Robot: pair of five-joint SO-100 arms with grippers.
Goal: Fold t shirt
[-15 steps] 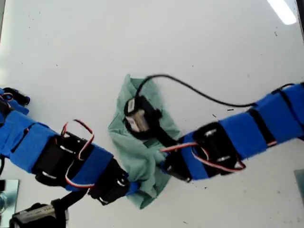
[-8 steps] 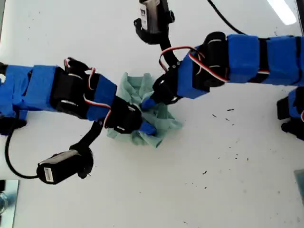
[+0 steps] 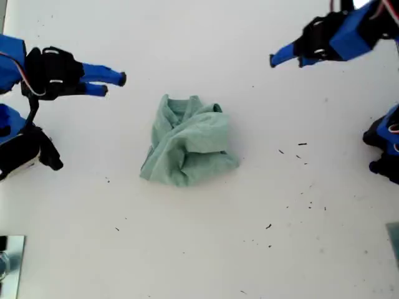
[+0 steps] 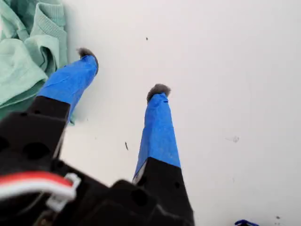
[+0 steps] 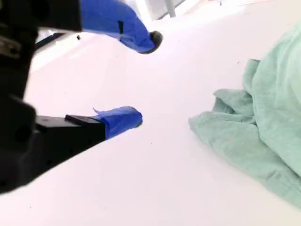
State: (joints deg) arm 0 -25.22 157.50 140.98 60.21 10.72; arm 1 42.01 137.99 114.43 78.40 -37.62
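Both arms have pulled back off the t shirt (image 3: 187, 140), left bundled mid-table (image 3: 206, 261), so my first gripper (image 4: 123, 73) and my second gripper (image 5: 143, 77) hang wide-jawed, empty, probably finished.

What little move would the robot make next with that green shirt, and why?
Probably I would ease my first pincer toward the t shirt and take the ribbed edge beside it. Both pincers are open and empty, my second pincer too, and the shirt lies in a lumpy, uneven bundle on the table.
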